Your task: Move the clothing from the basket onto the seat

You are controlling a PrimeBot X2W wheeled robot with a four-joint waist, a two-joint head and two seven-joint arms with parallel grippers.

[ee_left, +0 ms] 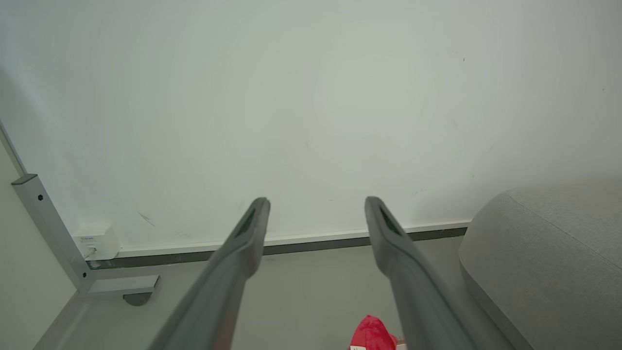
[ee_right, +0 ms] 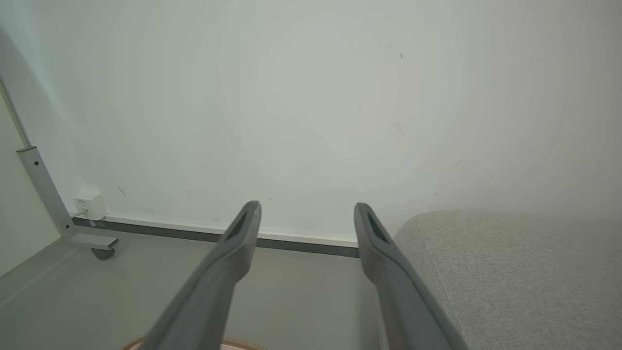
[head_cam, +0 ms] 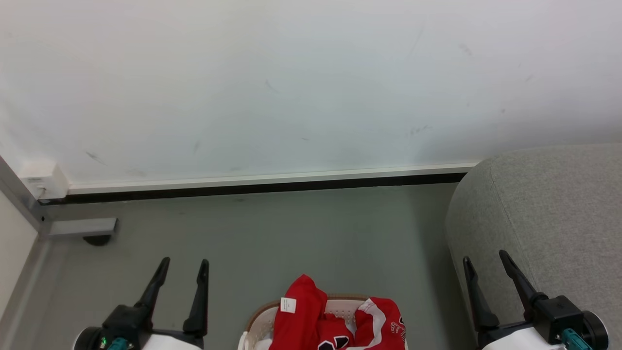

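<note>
Red clothing [head_cam: 335, 318] with white panels and a small white tag is heaped in the white basket [head_cam: 255, 326] with a brown rim, at the bottom middle of the head view. A red tip of the clothing [ee_left: 371, 334] peeks into the left wrist view, and a sliver of the basket rim [ee_right: 243, 343] into the right wrist view. The light-grey seat [head_cam: 549, 218] stands at the right. My left gripper [head_cam: 185, 263] is open to the left of the basket, holding nothing. My right gripper [head_cam: 486, 257] is open in front of the seat's rounded corner, holding nothing.
A white wall with a pale skirting and a dark gap [head_cam: 272, 187] runs across the back. A grey metal frame foot with a caster [head_cam: 82, 228] and a small white box [head_cam: 43, 180] sit at the far left. Grey floor [head_cam: 291, 243] lies between basket and wall.
</note>
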